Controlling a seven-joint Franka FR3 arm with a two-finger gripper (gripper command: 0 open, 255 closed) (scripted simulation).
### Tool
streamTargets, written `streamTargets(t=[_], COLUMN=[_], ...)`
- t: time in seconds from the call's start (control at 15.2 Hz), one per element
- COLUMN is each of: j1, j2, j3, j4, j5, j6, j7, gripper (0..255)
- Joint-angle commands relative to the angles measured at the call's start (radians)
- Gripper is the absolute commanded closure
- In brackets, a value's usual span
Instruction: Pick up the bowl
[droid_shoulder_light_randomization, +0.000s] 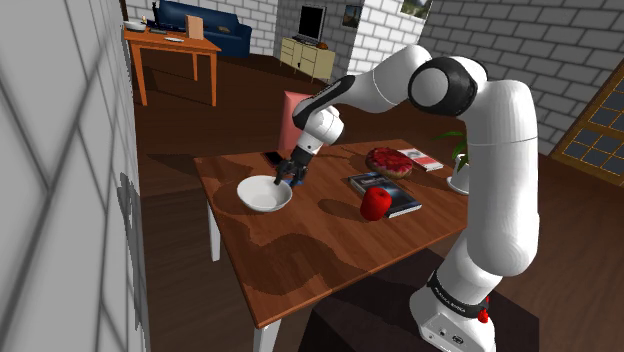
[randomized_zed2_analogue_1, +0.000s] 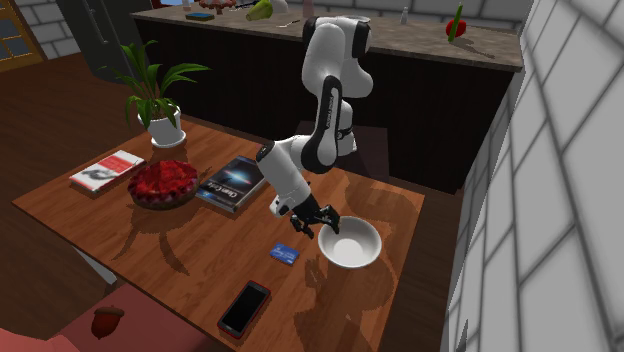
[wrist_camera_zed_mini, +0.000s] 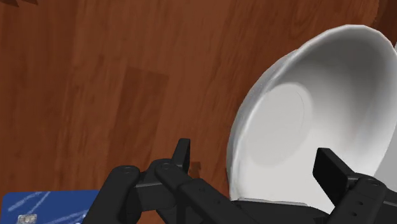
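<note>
**The gripper (wrist_camera_zed_mini: 257, 154) spread wide across the bowl (wrist_camera_zed_mini: 305, 108) rim**

The rim is straddled: one finger (wrist_camera_zed_mini: 333, 167) is placed inside the white bowl and the other outside, with no clasp seen. In the shoulder view the rim is met at the bowl's 1 o'clock. The bowl is seated upright on the table (droid_shoulder_light_randomization: 330, 250). In the second exterior view a blue card (randomized_zed2_analogue_1: 284, 253) is found just beside it at 9 o'clock.

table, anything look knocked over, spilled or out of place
Nothing stands out. The bowl stands upright and whole on the table, with the open gripper astride its rim. The phone and card lie flat, and nothing is spilled.
</note>
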Motion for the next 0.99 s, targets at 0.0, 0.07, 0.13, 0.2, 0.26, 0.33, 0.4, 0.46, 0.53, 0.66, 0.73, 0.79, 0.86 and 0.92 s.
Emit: streamTargets(t=[0.0,0.07,0.13,0.2,0.26,0.33,0.4,0.46,0.53,0.66,0.73,0.79,0.86,0.92], j1=[-0.002,-0.004,-0.004,-0.004,-0.004,-0.004,-0.004,-0.004,-0.004,-0.004,-0.004,-0.004,-0.004,-0.003], j2=[0.025,0.036,0.042,0.042,0.041,0.041,0.04,0.04,0.04,0.04,0.04,0.039,0.042,0.031], j3=[0.006,0.008,0.009,0.009,0.009,0.009,0.009,0.009,0.009,0.009,0.009,0.009,0.009,0.007], j4=[0.007,0.009,0.01,0.01,0.009,0.01,0.009,0.009,0.009,0.009,0.008,0.008,0.01,0.008], j5=[0.012,0.017,0.02,0.02,0.019,0.019,0.019,0.019,0.019,0.019,0.019,0.019,0.02,0.015], j6=[0.015,0.022,0.026,0.026,0.026,0.025,0.026,0.025,0.026,0.026,0.026,0.026,0.026,0.019], j7=[-0.015,-0.021,-0.025,-0.025,-0.024,-0.024,-0.024,-0.024,-0.024,-0.024,-0.024,-0.024,-0.025,-0.019], gripper=[0,0,0,0,255,255,255,255,255,255,255,255,255,255])
